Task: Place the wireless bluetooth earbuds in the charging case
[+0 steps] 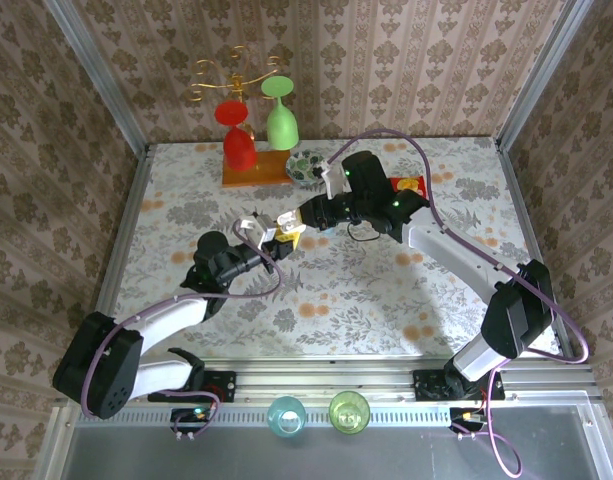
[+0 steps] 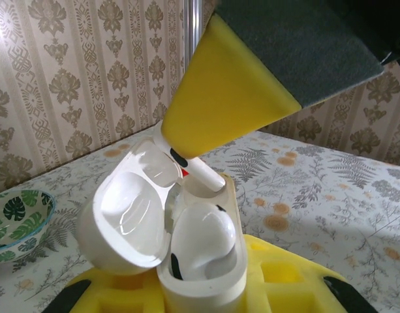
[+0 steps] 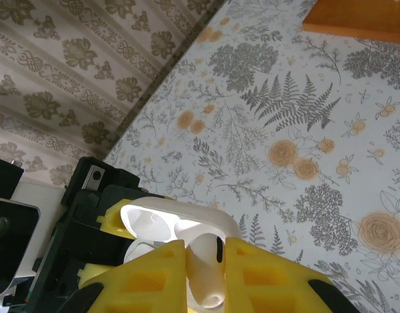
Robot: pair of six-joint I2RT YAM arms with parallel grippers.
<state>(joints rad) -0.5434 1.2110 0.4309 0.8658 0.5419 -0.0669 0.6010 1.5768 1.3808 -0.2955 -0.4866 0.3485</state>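
Glossy rounded case (image 2: 206, 297) open; smooth earbud (image 3: 206, 268) between yellow foam jaws.

Reaching inward with both arms, elbows bent, wrists converging. Clamping the open charging case (image 2: 209, 290) in the left gripper (image 1: 269, 241) (yellow pads on either side). Pinching an earbud (image 3: 206, 274) in the right gripper (image 1: 294, 229), angled down just above the left gripper.

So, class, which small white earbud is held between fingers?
The small white earbud gripped by the right arm's yellow fingers, stem at the open white charging case; the other earbud lies inside it.
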